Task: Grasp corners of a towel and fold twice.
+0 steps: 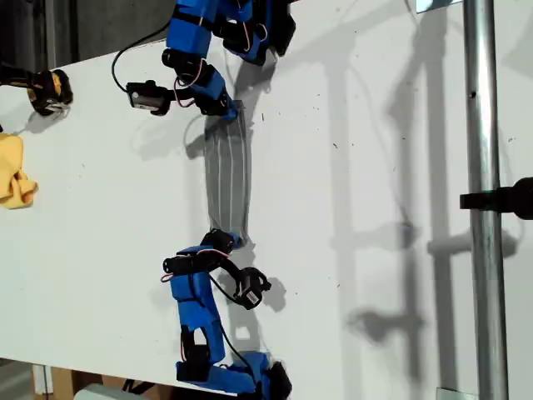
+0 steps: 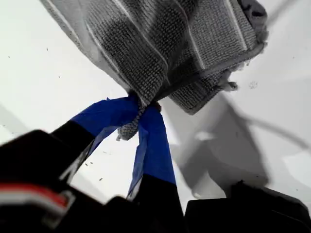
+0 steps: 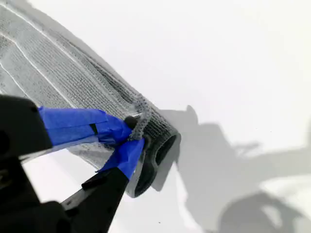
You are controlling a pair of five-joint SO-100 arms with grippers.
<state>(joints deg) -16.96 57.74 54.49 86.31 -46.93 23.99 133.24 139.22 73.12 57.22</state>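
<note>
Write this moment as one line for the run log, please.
first gripper: shut on towel | second gripper: shut on towel | towel: held between both | yellow cloth: untouched

My first pincer (image 2: 141, 109) is pinching a bunched fold of the towel (image 2: 170, 43) between its two blue-taped fingers (image 2: 154, 145), the tips pressing together on the cloth. My second pincer (image 3: 136, 133) is clamping the towel's rolled end, with one taped finger lying above the cloth and the other closing under it. In the exterior view my first arm (image 1: 196, 300) is reaching up from the bottom edge of the table (its wrist camera is sticking out toward that view's right), and my second arm (image 1: 208, 33) is reaching down from the top edge, so the two pincers are facing each other.
</note>
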